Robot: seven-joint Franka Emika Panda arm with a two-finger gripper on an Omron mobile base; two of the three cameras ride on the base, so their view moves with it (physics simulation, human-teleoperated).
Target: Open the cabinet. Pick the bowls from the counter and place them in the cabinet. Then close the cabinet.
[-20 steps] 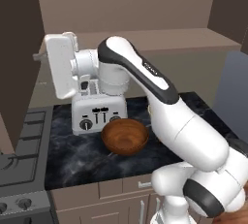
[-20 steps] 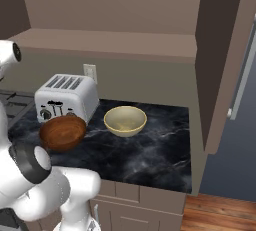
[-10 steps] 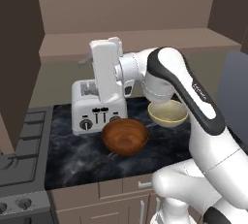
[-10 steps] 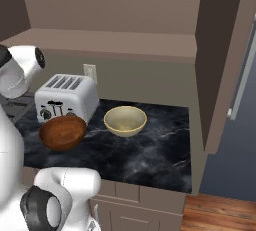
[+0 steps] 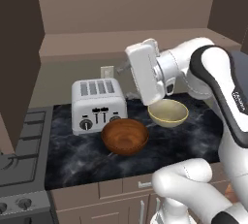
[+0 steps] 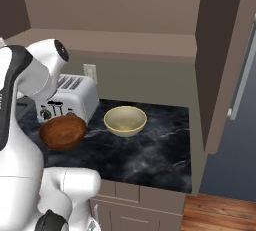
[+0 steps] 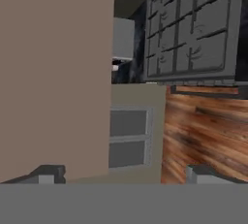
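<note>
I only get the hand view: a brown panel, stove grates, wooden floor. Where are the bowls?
Observer: Both sit on the black counter; the wooden bowl is right in front of the toaster.
Operator: And the other one?
Observer: The cream bowl stands to the wooden bowl's right, apart from it.
Operator: Is the cabinet open?
Observer: Yes. Its right door is swung out, showing the inner shelf.

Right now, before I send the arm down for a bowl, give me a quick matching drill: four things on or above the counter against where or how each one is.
1. wooden bowl
2. cream bowl
3. toaster
4. cabinet door

A. swung open at the right
B. against the back wall by the outlet
C. in front of the toaster
D. mid-counter, right of the wooden bowl

Pairs: 1-C, 2-D, 3-B, 4-A
</note>
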